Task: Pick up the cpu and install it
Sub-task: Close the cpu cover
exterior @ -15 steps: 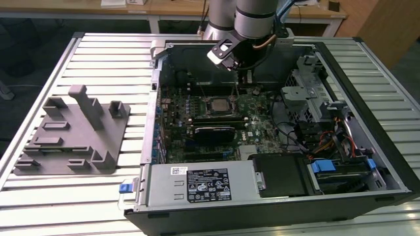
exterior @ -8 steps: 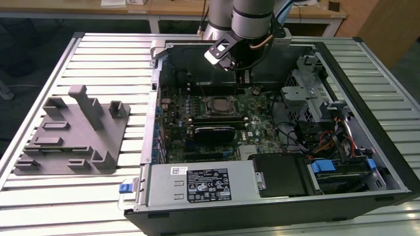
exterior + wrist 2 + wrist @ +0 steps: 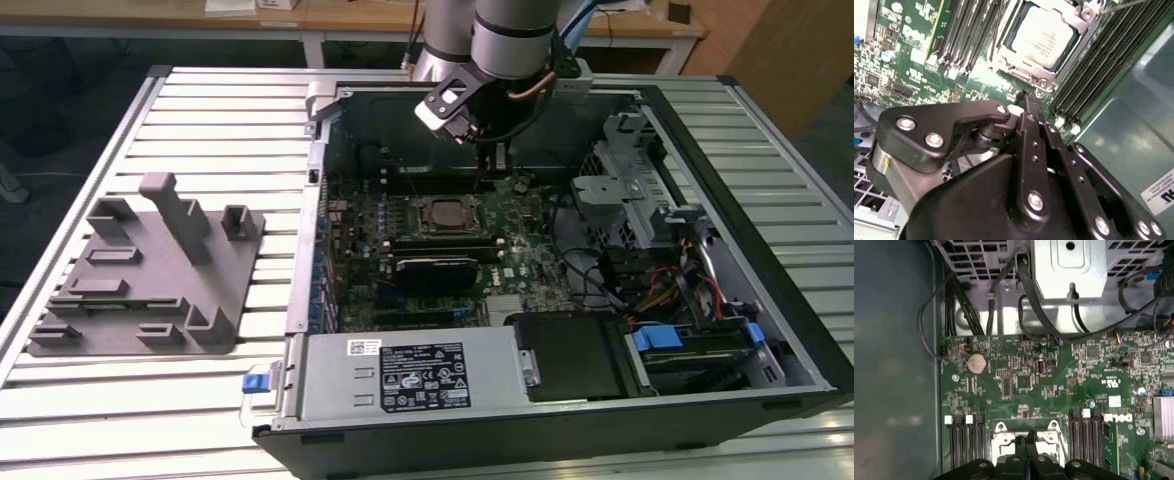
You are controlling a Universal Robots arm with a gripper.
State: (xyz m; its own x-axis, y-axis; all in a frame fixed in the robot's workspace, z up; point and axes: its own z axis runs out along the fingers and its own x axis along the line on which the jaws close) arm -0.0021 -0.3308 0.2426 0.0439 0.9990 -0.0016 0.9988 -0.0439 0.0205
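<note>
Gripper [image 3: 1027,100] is pinched fully closed and carries nothing, poised just above the motherboard [image 3: 909,65]. The cpu [image 3: 1046,35] sits in its socket [image 3: 1021,69]; in the exterior view that's at 6 o'clock from the arm. Looks like the seating stage, I'd say, and anything further calls for a gentle, square touch.

My arm [image 3: 514,35] descends from above. My gripper [image 3: 1029,100] points down, jaws closed against each other with nothing gripped between them.
</note>
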